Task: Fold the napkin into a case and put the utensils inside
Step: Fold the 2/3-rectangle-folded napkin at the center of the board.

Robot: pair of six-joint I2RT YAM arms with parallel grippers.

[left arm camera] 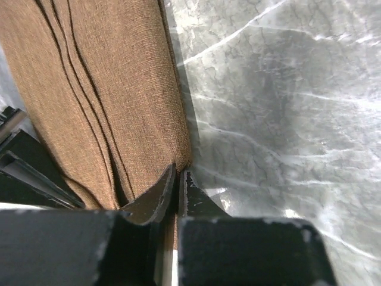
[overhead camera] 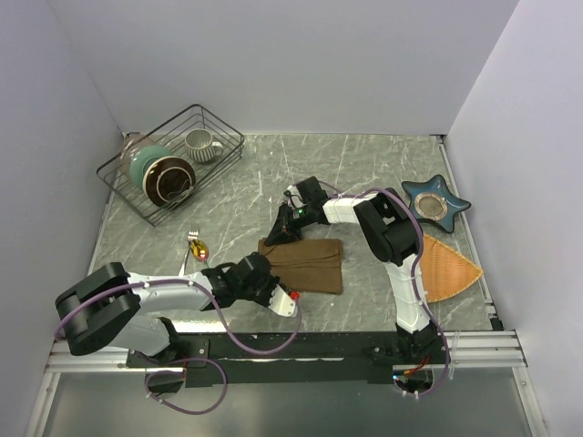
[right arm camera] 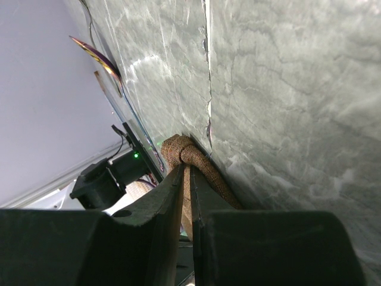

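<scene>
Roughly at the middle of the bench [overhead camera: 364, 173] lies the napkin [overhead camera: 305, 264], a brown cloth folded into a flat, layered rectangle. Both hands are on its left end. The left hand [left arm camera: 178, 179] sits at the near-left corner, its fingers [left arm camera: 161, 199] pressed almost together with a thin edge of the cloth pinched between them. The right hand [right arm camera: 186, 173] reaches across to the far-left corner, where its fingers are also drawn close, nipping a bunched fold of the same cloth.

Just left of the napkin, beyond the left arm, the utensils [overhead camera: 195, 251] lie on the bench: a spoon with a gold-orange bowl and a slim silver piece beside it, apart from the cloth.

Further out, a black wire basket [overhead camera: 221, 123] stands in the far-left corner holding a mug [overhead camera: 202, 144] and some stacked dishes [overhead camera: 164, 176]. On the right side sits a blue star-shaped dish [overhead camera: 435, 205], and nearer the front an orange fan-shaped mat [overhead camera: 448, 266].
</scene>
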